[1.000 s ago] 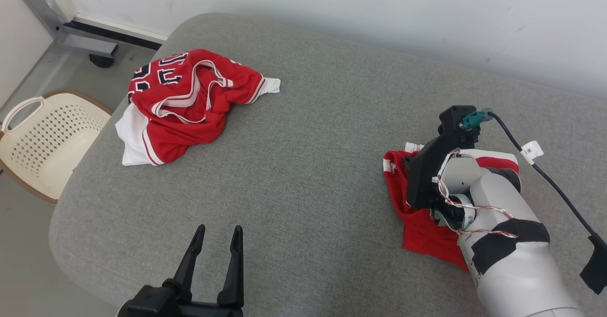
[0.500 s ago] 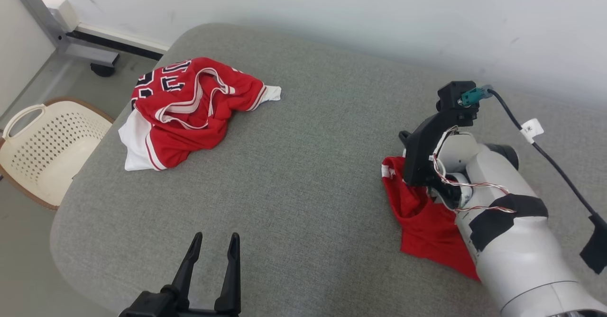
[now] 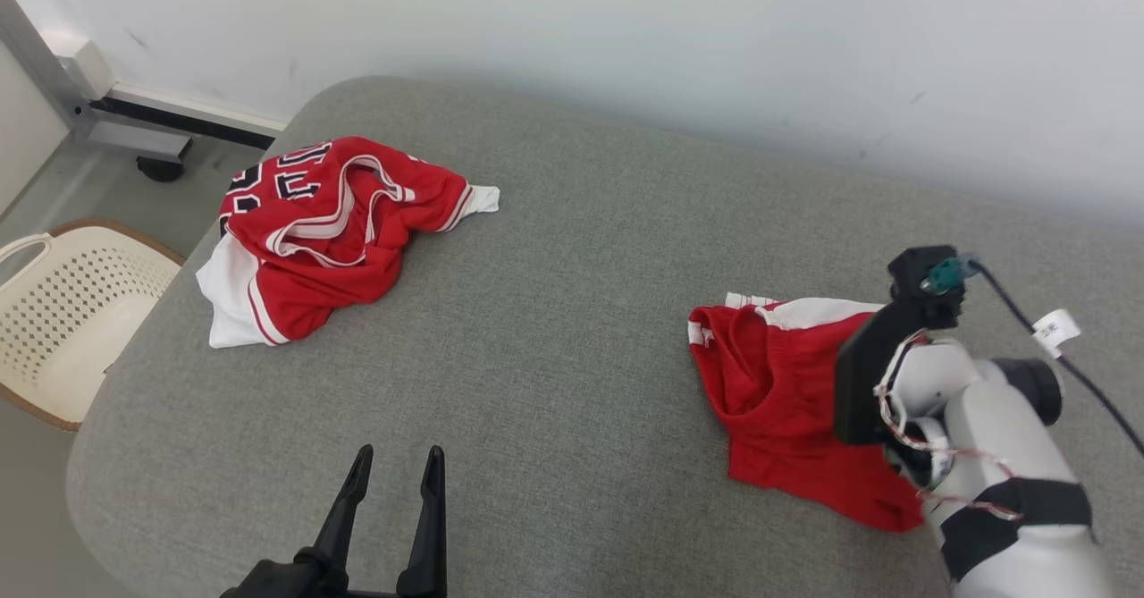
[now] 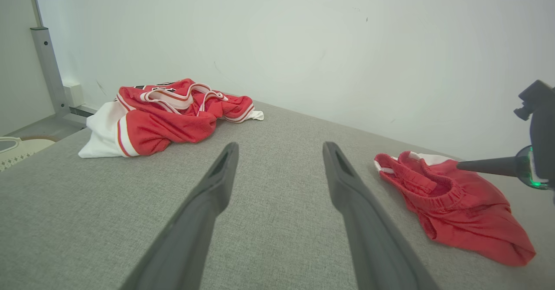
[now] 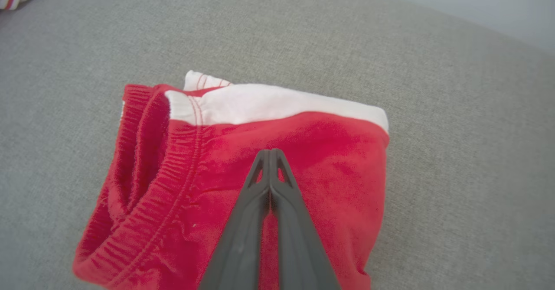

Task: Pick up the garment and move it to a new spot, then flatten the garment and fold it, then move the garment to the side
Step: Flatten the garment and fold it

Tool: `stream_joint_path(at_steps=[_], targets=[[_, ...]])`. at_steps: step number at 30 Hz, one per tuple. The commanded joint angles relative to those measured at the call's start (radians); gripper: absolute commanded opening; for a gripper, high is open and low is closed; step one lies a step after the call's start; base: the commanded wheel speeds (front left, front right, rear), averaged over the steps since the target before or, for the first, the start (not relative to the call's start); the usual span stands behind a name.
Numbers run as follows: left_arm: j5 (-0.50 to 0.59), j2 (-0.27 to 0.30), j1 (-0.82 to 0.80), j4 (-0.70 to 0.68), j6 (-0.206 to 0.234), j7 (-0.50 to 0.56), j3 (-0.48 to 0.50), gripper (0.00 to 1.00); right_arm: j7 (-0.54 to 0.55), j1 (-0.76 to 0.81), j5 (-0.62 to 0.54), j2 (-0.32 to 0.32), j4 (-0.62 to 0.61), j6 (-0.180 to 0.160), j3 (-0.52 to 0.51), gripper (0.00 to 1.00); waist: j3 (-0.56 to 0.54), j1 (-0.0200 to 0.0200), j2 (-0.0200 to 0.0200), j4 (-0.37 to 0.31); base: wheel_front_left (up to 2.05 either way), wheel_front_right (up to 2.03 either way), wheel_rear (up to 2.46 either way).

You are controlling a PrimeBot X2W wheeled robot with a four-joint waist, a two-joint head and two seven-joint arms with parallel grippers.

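Observation:
The garment, a pair of red shorts (image 3: 769,401) with a white band, lies folded on the right of the grey padded table (image 3: 572,312). In the right wrist view my right gripper (image 5: 269,151) is shut with nothing between its fingers, tips hovering over the middle of the shorts (image 5: 243,168). The left wrist view has that gripper (image 4: 461,165) pointing left just above the shorts (image 4: 455,207). My left gripper (image 3: 393,459) stands open and empty near the table's front edge, well left of the shorts.
A crumpled red and white jersey (image 3: 331,231) lies at the table's far left corner. A cream plastic basket (image 3: 63,312) stands on the floor to the left. A white wall runs behind the table, and a metal frame (image 3: 134,138) stands at its foot.
The head camera has shifted. My right arm has drawn back toward the right off the shorts, uncovering more of them. The left gripper has stayed open and still.

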Motion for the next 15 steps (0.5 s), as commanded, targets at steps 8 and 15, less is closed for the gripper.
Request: stream_joint_path(at_steps=[8, 15], targets=[[-0.004, 0.0, -0.021, -0.002, -0.006, 0.001, -0.011, 1.0, 0.13, 0.136, -0.033, 0.059, -0.201, -0.002, 0.007, 0.0, 0.041, 0.0001, 0.0, 0.031, 0.0, 0.0, 0.0], [-0.01, -0.014, -0.035, 0.009, -0.009, -0.001, -0.025, 1.0, 0.172, 0.125, -0.041, 0.072, -0.249, -0.002, -0.015, 0.0, 0.082, 0.0001, 0.0, 0.077, 0.0, 0.0, 0.0]])
